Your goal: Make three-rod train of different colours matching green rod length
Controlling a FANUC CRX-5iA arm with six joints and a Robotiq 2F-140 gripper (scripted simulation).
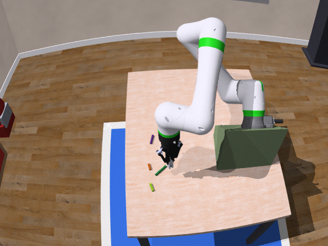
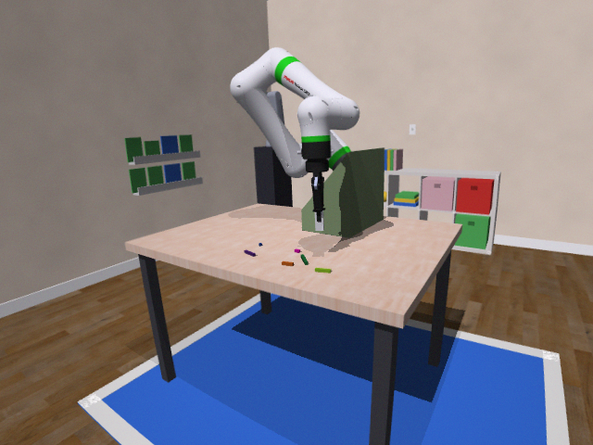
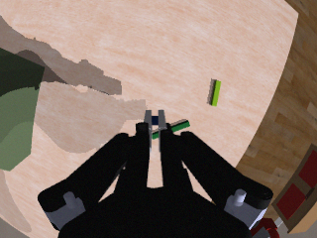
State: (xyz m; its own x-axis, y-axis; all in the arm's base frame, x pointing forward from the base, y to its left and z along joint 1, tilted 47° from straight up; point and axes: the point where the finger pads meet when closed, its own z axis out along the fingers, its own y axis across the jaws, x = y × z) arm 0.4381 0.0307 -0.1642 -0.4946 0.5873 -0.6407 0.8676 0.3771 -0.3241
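My gripper (image 1: 170, 165) (image 2: 319, 221) (image 3: 155, 119) hangs above the table, shut on a small blue rod (image 3: 155, 119) at its fingertips. Below it lies the green rod (image 1: 160, 170) (image 2: 304, 260) (image 3: 173, 129), flat on the table. The magenta rod (image 2: 297, 250) lies just behind the green rod's far end. The orange rod (image 1: 149, 166) (image 2: 287, 263) lies to its left. The lime rod (image 1: 151, 187) (image 2: 322, 270) (image 3: 214, 93) lies nearer the front edge. The purple rod (image 1: 151, 139) (image 2: 249, 252) lies further back. Another small blue rod (image 2: 259, 244) rests on the table beside the purple one.
The arm's green block base (image 1: 248, 146) (image 2: 349, 196) stands on the table's right side. The rods lie close to the table's left edge (image 1: 126, 169). A shelf with coloured boxes (image 2: 449, 206) stands against the far wall.
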